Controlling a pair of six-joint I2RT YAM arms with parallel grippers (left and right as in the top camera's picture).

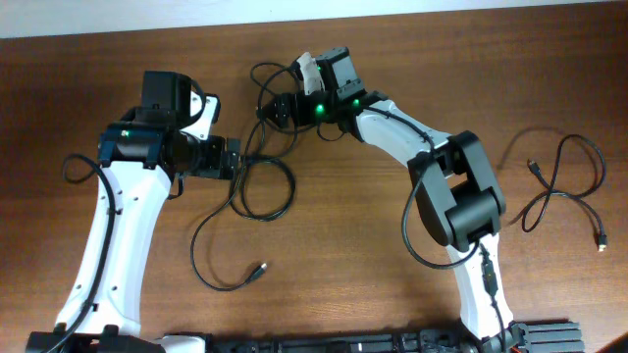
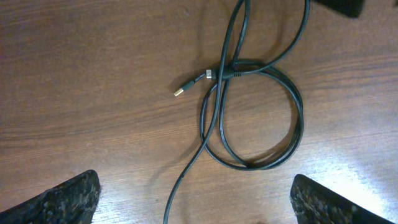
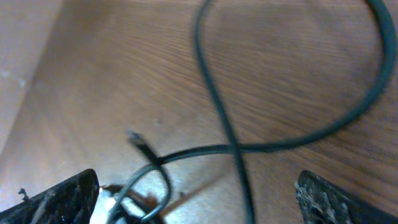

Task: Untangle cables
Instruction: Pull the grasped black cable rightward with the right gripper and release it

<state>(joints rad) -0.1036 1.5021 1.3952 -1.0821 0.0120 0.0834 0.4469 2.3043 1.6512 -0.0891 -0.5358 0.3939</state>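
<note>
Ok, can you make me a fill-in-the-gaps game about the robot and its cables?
1. The left end effector and right end effector are both ___.
2. The tangled cables are coloured ___.
3. The separate cable lies on the robot's ___ side.
4. The table looks made of ___.
Missing words: open, black, right, wood.

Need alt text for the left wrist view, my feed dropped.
Thin black cables lie in a loop on the wooden table, crossing beside a light-tipped plug. The left gripper hangs open above them, holding nothing.
</note>
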